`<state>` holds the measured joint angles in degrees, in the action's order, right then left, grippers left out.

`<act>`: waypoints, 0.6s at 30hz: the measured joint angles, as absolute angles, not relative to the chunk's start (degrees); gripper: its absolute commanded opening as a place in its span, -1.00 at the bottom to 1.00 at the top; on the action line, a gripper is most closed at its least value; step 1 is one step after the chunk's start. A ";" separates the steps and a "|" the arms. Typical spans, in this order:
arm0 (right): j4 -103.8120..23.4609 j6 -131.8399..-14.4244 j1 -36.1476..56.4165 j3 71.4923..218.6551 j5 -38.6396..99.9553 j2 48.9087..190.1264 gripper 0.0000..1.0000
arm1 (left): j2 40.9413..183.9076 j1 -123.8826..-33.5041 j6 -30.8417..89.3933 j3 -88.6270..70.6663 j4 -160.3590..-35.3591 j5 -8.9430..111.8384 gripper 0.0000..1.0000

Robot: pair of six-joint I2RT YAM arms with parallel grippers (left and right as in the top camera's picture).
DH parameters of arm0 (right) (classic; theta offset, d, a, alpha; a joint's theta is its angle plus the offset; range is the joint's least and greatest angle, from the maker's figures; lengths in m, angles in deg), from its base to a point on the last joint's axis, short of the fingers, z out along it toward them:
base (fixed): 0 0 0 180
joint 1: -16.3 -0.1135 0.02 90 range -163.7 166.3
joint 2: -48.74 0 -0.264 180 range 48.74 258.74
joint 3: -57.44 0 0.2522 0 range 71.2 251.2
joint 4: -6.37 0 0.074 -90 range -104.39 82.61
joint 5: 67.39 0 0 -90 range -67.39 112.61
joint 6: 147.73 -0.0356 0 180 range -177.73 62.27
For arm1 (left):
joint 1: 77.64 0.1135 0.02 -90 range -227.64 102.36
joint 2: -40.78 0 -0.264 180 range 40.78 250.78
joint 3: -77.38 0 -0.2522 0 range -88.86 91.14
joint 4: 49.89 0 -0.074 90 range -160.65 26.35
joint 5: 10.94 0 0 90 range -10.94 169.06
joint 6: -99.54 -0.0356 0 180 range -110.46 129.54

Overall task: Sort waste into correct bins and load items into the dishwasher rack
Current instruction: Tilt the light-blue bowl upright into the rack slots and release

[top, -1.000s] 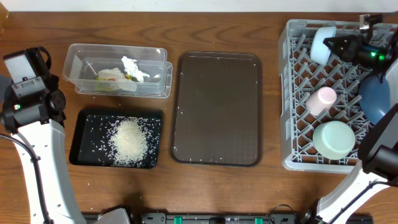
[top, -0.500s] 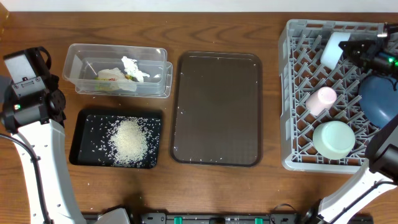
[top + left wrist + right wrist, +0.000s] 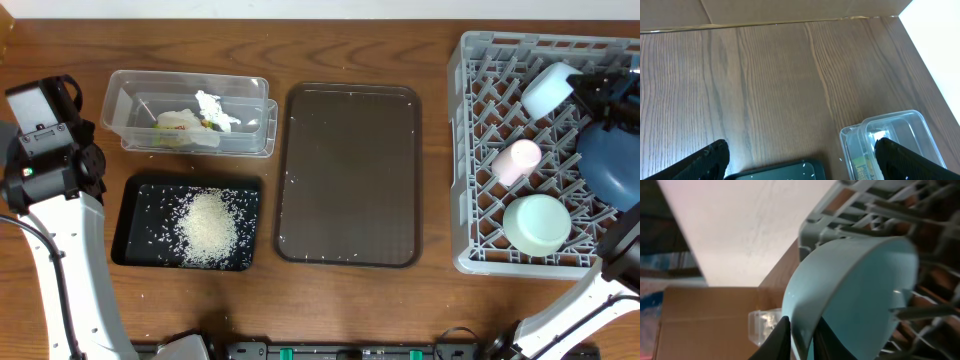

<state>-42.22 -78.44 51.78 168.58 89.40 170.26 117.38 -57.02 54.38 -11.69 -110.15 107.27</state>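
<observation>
The grey dishwasher rack (image 3: 470, 150) stands at the right and holds a pink cup (image 3: 516, 160), a mint-green bowl (image 3: 537, 223) and a blue plate-bowl (image 3: 605, 160). My right gripper (image 3: 590, 90) is over the rack's back right part. A pale-blue small bowl (image 3: 548, 88) stands tilted among the pegs there. In the right wrist view my right gripper (image 3: 802, 335) is opening around the rim of the pale-blue bowl (image 3: 860, 290), one finger on each side. The clear tub (image 3: 120, 85) holds white tissue (image 3: 212, 108) and a snack wrapper (image 3: 180, 122). Rice (image 3: 210, 228) lies in the black tray (image 3: 135, 190). My left gripper (image 3: 802, 160) hangs open and empty above the table's far left.
A dark-brown serving tray (image 3: 350, 175) lies between the bins and the rack. The left arm (image 3: 45, 130) stands left of the clear tub. A few stray rice grains lie on the wood near the black tray.
The right gripper has carried the pale-blue bowl to the right along the rack's back row. The left arm has not moved.
</observation>
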 measured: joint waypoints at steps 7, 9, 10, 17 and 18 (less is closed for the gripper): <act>-45.43 -79.69 53.68 168.58 82.67 169.97 -0.68 | 117.38 -57.02 54.36 -11.69 -110.13 107.27 0.89; -47.12 -79.89 54.19 168.58 79.23 169.10 -0.66 | 117.38 -57.02 54.38 -11.69 -110.15 107.27 0.90; -47.46 -79.91 54.34 168.56 78.03 168.62 -0.65 | 117.38 -57.02 54.38 -11.69 -110.15 107.27 0.89; -48.65 -79.91 54.54 168.52 67.39 158.11 -0.61 | 117.38 -57.02 54.38 -11.69 -110.15 107.27 0.89; -48.47 -79.84 54.32 168.54 66.40 156.12 -0.62 | 117.38 -57.02 54.38 -11.69 -110.15 107.27 0.89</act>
<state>-48.47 -79.84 54.32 168.54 66.40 156.12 117.38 -57.02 54.38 -11.69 -110.15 107.27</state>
